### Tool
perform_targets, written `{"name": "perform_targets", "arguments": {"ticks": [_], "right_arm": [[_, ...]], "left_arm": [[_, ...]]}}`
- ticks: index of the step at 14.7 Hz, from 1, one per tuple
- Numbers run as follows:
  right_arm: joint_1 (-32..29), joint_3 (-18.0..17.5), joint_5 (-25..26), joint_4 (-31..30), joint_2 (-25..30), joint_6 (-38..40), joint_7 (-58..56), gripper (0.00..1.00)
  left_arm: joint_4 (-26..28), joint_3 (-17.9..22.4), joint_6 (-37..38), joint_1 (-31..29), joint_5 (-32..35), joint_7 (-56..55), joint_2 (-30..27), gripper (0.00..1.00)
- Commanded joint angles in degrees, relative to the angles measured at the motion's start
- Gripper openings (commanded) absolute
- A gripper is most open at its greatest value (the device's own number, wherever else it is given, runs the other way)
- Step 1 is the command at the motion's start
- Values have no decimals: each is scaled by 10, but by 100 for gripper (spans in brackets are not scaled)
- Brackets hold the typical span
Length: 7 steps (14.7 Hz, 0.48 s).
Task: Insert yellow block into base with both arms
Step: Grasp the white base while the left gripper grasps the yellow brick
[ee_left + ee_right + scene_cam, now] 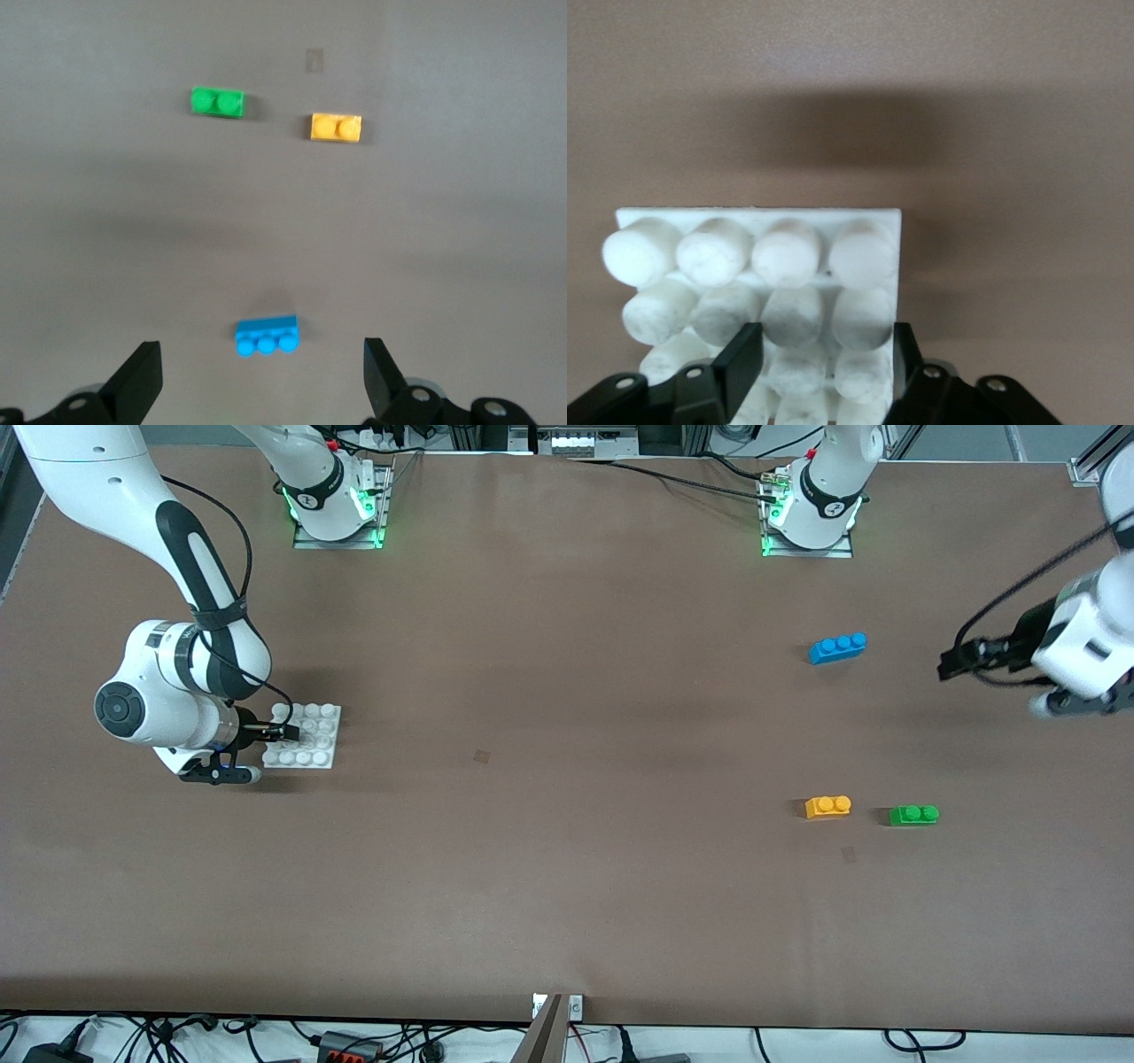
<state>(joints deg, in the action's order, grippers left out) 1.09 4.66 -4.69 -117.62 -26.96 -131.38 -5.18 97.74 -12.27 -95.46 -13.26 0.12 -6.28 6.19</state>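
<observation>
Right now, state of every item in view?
yellow block: upright on table, untouched
base: flat on table, right gripper straddling one edge
left gripper: open, over the blue block
blue block: on table, free
green block: beside yellow block, apart

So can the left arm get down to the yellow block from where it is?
Probably yes. The left gripper hangs open in the air, and the yellow block lies apart from the green brick, nothing on top.
</observation>
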Motion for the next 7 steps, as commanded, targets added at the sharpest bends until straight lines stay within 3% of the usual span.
{"name": "perform_targets", "arguments": {"ticks": [1,4,7], "right_arm": [[-12,-1,7,-1,-13,-7,-18,61],[-8,-1,7,-1,-20,-6,-17,59],[-1,-5,7,-1,-21,-1,-16,54]], "left_arm": [[-3,-5,-50,3,-10,4,58,100],[59,-6,-180,2,-16,-12,106,100],[63,-6,-227,41,-21,-41,149,100]]}}
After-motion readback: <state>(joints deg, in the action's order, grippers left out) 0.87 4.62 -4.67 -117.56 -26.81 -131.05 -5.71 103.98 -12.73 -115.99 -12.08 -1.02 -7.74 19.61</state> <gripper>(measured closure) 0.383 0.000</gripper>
